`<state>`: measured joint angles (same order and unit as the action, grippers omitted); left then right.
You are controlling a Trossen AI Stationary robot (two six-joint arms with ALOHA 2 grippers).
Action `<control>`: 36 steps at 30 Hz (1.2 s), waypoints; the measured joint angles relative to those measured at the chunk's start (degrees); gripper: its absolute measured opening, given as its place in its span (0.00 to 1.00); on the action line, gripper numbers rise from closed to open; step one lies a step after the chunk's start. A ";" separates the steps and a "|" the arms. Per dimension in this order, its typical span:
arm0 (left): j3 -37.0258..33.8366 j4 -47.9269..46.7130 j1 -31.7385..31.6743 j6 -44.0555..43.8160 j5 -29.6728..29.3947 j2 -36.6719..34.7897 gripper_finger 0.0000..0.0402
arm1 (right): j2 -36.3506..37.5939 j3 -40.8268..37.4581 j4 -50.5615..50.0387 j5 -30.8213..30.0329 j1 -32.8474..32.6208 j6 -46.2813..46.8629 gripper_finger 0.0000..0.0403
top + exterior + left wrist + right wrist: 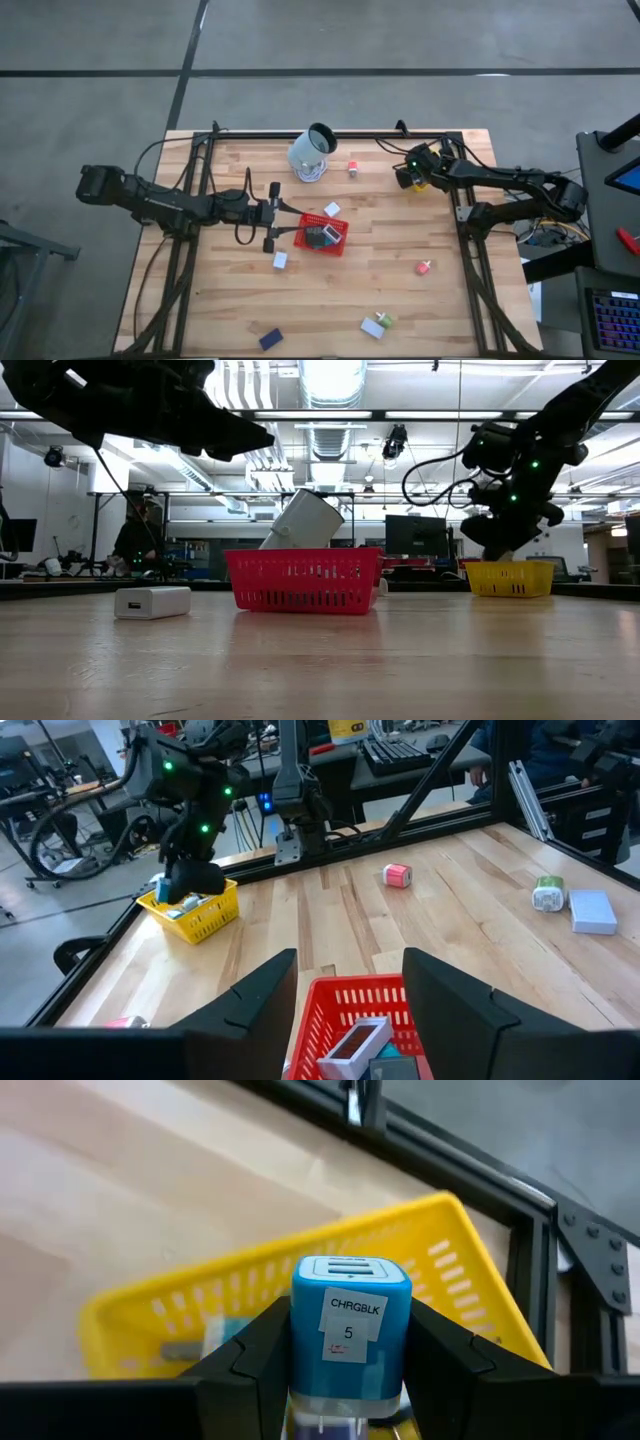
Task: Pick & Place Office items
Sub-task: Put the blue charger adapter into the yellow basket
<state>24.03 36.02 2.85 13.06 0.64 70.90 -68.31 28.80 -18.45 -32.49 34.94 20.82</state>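
- The right arm is reaching in from the table's right edge, stretched toward the far right corner, its wrist bending downward above the yellow mesh tray [192,910].
- The right gripper [350,1342] is clamping a blue rectangular charger block with a white label [351,1342] between its two dark fingers [255,1348], holding it upright directly over the yellow tray's opening.
- In the low view the right gripper [508,528] is hanging just above the yellow tray [510,577], apart from its rim as far as one can tell.
- A few small items are already lying inside the yellow tray; they are too blurred to name.
- The left arm is lying nearly level, extending from the table's left edge toward the middle, with the left gripper [272,216] just beside the left side of the red mesh tray [341,240].
- The left gripper's fingers [258,995] are standing parted and gripping nothing, framing the far rim of the red tray [350,992] in the left wrist view.
- Inside the red tray a white-and-dark flat block [352,1046] is lying.
- A white charger block [280,260] is resting on the wood just near the red tray's near left corner.
- A pink-red small block [424,266] is sitting toward the right side, a dark blue flat block [270,339] near the front edge, and a white rectangle [372,327] touching a green item [386,320] at the front.
- A pale grey-white cup [312,152] is lying tipped near the far edge, with a small pink-red item [354,167] beside it.
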 joint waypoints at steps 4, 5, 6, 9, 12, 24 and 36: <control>0.00 0.09 -0.01 0.00 0.00 -0.01 0.46 | 0.00 -0.06 -2.58 0.38 0.00 0.19 0.35; 0.00 0.17 -0.01 0.00 0.00 -0.01 0.46 | 0.00 -0.10 -2.71 1.13 0.02 0.16 0.35; 0.00 0.20 0.01 0.00 0.00 -0.01 0.46 | 0.00 -0.14 -2.76 1.95 0.04 -0.13 0.35; 0.00 0.23 -0.01 0.00 0.00 0.00 0.46 | 0.00 -0.17 -2.78 3.01 0.00 -0.72 0.35; 0.00 0.23 -0.01 -0.01 0.00 0.01 0.46 | 0.00 -0.22 -2.88 4.46 0.32 -1.15 0.35; 0.02 0.38 -0.01 0.00 -0.01 -0.01 0.46 | -0.02 -0.39 -5.11 7.61 1.31 -1.71 0.35; 0.04 0.40 0.01 0.00 -0.02 0.01 0.46 | -0.04 -0.42 -5.23 8.54 1.64 -1.02 0.35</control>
<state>24.08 36.42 2.85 13.06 0.62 70.91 -68.36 28.38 -23.68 -23.94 36.58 19.80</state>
